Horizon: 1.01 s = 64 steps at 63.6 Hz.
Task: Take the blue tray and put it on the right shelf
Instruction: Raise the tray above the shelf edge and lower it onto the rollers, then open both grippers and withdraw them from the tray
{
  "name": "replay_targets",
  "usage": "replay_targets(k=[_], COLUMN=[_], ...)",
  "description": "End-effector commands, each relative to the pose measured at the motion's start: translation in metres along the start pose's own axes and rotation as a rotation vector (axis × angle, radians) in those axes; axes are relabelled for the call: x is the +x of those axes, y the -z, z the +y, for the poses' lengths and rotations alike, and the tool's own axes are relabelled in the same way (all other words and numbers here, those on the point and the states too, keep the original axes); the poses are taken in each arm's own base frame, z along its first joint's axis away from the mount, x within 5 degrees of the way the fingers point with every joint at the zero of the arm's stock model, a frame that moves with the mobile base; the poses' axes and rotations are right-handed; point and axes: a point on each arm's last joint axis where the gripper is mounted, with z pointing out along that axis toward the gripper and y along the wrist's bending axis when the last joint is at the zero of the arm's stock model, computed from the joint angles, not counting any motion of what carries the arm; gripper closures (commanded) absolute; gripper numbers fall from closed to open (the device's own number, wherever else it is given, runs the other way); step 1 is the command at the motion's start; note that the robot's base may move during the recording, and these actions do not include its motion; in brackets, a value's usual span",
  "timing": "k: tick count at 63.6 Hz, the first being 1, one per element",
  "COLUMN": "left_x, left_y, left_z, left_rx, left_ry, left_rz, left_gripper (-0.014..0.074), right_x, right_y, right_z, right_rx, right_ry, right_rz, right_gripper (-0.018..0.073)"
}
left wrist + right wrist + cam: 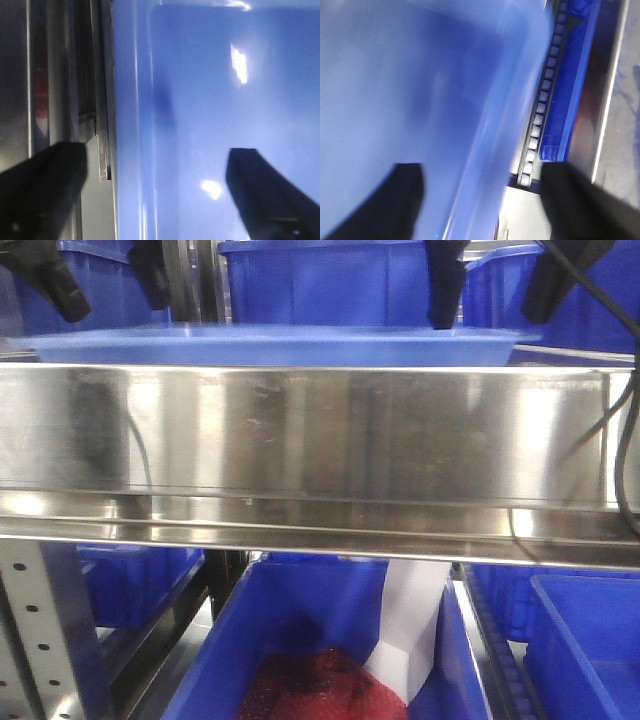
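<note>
Running lengthwise along the shiny steel shelf (300,430), the shallow light-blue plastic tray (270,345) lies flat, with my left gripper (118,305) and right gripper (485,322) spread wide.

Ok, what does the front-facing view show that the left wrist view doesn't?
Front-facing only: the right shelf's steel rail, dark-blue bins below it, the right gripper, and the blue tray's whole width. Left wrist only: the tray's glossy floor close up, the left gripper's fingers straddling its rim. Both: tray, shelf steel, left gripper open.

Bright glare on the right shelf (300,430); wrist views blurred (right one worst).
</note>
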Motion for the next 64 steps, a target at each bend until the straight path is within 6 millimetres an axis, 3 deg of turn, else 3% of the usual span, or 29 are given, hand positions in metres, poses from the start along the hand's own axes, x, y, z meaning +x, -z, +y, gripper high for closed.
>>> replay_targets(k=[1,7,17,22,29,36,40,42,53,64], left_x=[-0.007,-0.007,0.001,0.011,0.032,0.067,0.091,0.108,0.175,0.241], left_y=[0.04,0.05,0.085,0.109,0.137,0.156,0.164,0.171,0.173,0.158], left_z=[-0.004,-0.005,-0.009,-0.013,-0.021,-0.029,-0.031,-0.032,-0.024,-0.008], left_rx=[0.018,0.019,0.027,0.033,0.048,0.071,0.086,0.097,0.122,0.131], left_ry=[-0.01,-0.014,-0.031,-0.044,-0.076,-0.102,-0.114,-0.121,-0.128,-0.114], left_rz=[-0.132,-0.132,-0.181,-0.215,-0.273,-0.322,-0.364,-0.41,-0.54,-0.68], left_gripper=[0.0048,0.0049,0.0092,0.0157,0.0308,0.0488,0.0588,0.0649,0.0639,0.0639], right_x=[-0.007,-0.006,0.003,0.012,0.032,0.064,0.082,0.096,0.153,0.202], right_y=[0.035,0.047,0.089,0.113,0.138,0.153,0.155,0.156,0.15,0.134], right_z=[-0.002,-0.004,-0.009,-0.014,-0.021,-0.029,-0.032,-0.034,-0.05,-0.065], right_rx=[-0.021,-0.029,-0.057,-0.072,-0.088,-0.106,-0.116,-0.126,-0.163,-0.192], right_ry=[0.01,0.008,0.001,0.005,0.034,0.072,0.104,0.13,0.181,0.191], right_rz=[-0.13,-0.157,-0.252,-0.306,-0.372,-0.426,-0.45,-0.483,-0.619,-0.752], right_gripper=[-0.0069,-0.007,-0.0031,0.0047,0.023,0.0442,0.051,0.0503,0.0503,0.0503])
